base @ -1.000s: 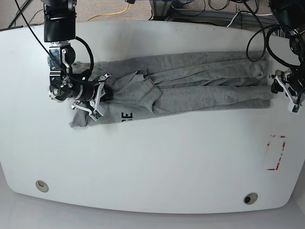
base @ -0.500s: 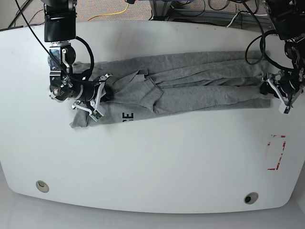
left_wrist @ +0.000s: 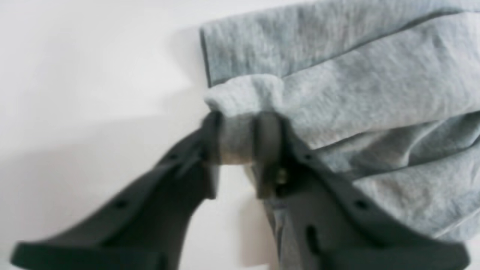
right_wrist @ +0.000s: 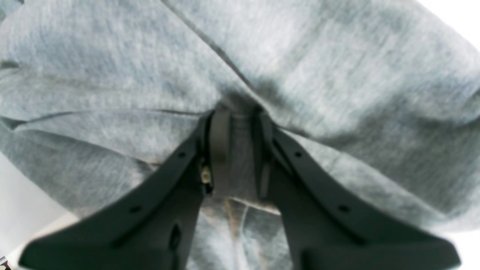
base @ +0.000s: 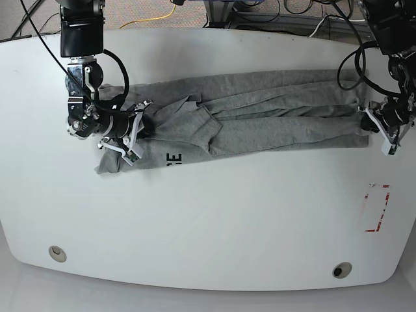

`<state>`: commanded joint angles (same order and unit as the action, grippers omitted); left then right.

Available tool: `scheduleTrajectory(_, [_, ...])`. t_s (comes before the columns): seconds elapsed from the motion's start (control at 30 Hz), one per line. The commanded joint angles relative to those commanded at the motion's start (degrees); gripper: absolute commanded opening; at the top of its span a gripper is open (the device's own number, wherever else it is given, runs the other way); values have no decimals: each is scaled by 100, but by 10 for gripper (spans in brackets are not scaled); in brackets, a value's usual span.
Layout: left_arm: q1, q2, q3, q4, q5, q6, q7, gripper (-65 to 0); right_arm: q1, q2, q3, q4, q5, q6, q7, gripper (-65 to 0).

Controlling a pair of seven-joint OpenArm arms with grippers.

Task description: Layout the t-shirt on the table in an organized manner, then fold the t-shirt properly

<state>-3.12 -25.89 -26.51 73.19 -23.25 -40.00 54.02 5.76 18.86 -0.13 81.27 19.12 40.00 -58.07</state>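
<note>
T-shirt (base: 260,110) lay bunched in a long creased band across the far half of the desk (base: 208,221), lettering partly showing near its left end. Left hand (left_wrist: 236,150) was closed on a pinch of fabric at one end of the band; right hand (right_wrist: 236,150) was closed on a fold at the other end. Judged step: spreading the shirt flat. Advice: lift both ends together, pull apart evenly to tension the cloth, avoid dragging folds under, lower squarely.

Bright even overhead light, soft shadows; both wrist views blurry, close-up fingers (left_wrist: 210,150) out of focus; base view sharp.
</note>
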Motion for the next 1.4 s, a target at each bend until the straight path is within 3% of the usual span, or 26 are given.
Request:
scheduleTrajectory(0.37, [299, -26, 0, 413, -9, 0, 35, -631, 0, 0, 0, 0, 0, 0, 0, -553])
scheduleTrajectory(0.87, [1618, -26, -299, 2295, -35, 0, 404, -631, 0, 0, 0, 0, 0, 0, 0, -553])
scheduleTrajectory(1.2, [1873, -35, -413, 2453, -35, 0, 413, -626, 0, 0, 0, 0, 0, 0, 0, -553])
scheduleTrajectory(1.3, [1873, -35, -413, 2453, -18, 0, 422, -587, 0, 0, 0, 0, 0, 0, 0, -553])
scheduleTrajectory(1.4, [1881, -35, -431, 2453, -35, 0, 624, -488, 0, 0, 0, 9, 0, 0, 0, -553])
